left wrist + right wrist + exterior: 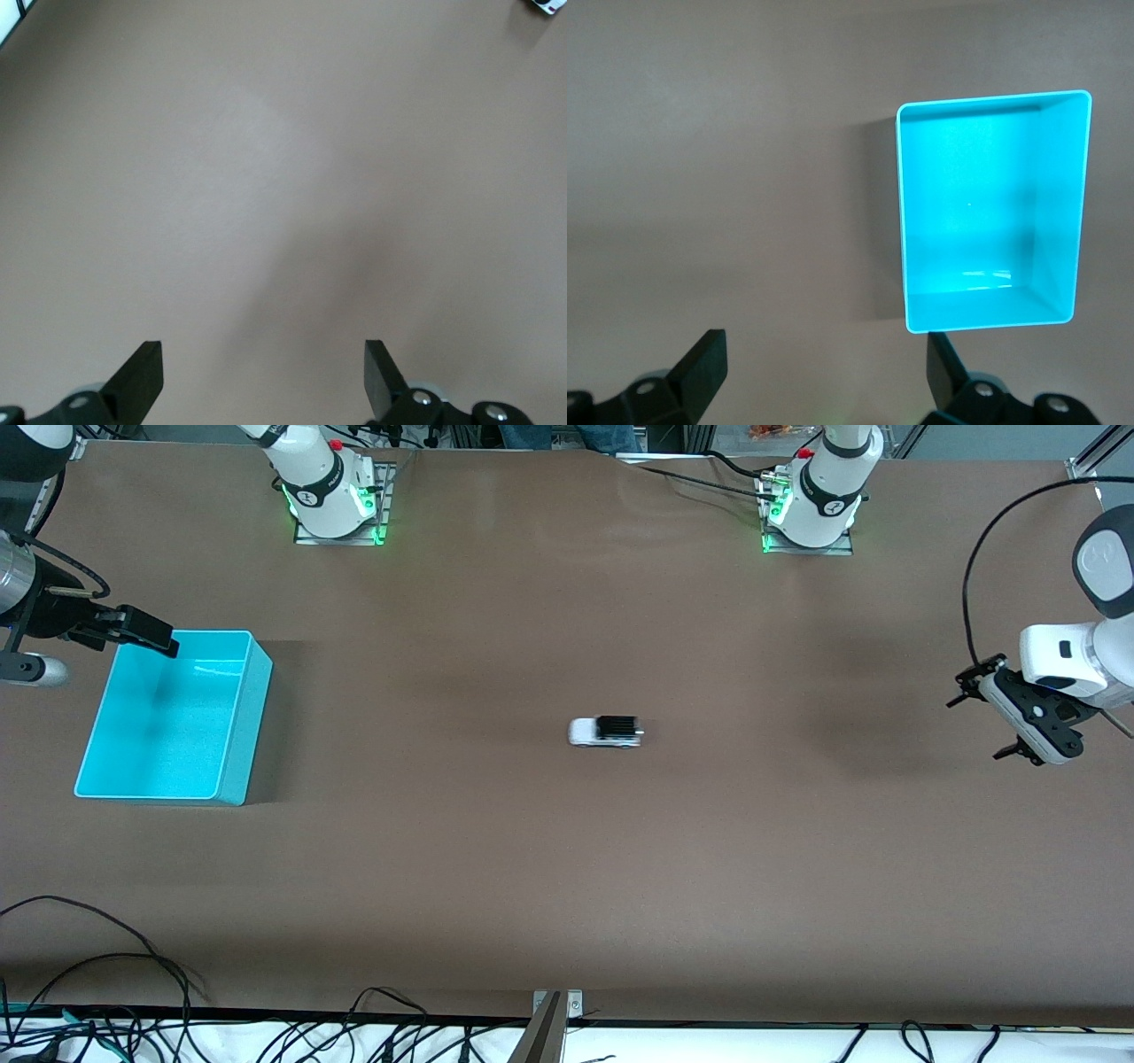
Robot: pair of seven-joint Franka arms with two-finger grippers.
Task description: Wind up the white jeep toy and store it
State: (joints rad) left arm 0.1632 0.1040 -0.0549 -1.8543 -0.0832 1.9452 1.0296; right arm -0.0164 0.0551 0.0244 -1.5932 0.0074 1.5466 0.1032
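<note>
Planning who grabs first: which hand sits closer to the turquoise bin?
The right hand, open and hovering at the turquoise bin's corner; the left hand, also open, hangs over bare table at the left arm's end.

A turquoise bin (173,717) sits on the brown table (567,868).

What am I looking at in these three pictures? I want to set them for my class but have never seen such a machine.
Two robot arms stand at a brown table. The large picture looks down from across it; the other two come from cameras on the arms' wrists. Each arm ends in a two-finger gripper. The left gripper hangs open over bare table at its own end. The right gripper hangs open beside the empty turquoise bin. The white jeep toy sits alone mid-table. Nothing is held.
</note>
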